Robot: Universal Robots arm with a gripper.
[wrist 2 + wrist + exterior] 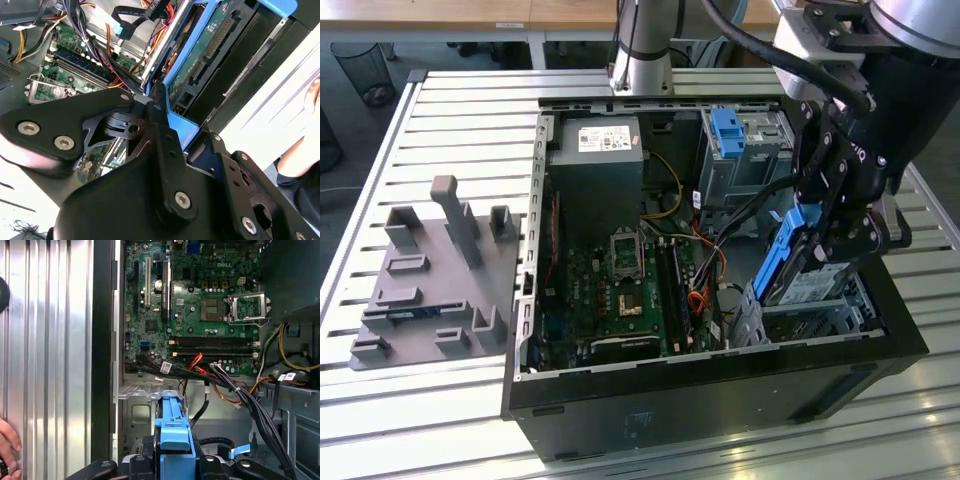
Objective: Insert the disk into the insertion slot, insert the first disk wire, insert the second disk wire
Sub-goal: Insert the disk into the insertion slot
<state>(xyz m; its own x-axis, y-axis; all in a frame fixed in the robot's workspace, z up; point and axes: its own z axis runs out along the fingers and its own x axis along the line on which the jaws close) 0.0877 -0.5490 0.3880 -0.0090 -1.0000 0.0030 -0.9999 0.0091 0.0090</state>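
While the black end effector [825, 238] clamps the blue-framed silver disk [782, 255], its long axis tilts steeply over the perforated silver-grey insertion slot [820, 322].

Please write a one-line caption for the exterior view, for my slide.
The gripper holds the disk, tilted, at the insertion slot of an open computer case.

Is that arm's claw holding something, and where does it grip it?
Yes: the gripper holds the disk by one end of its blue carrier.
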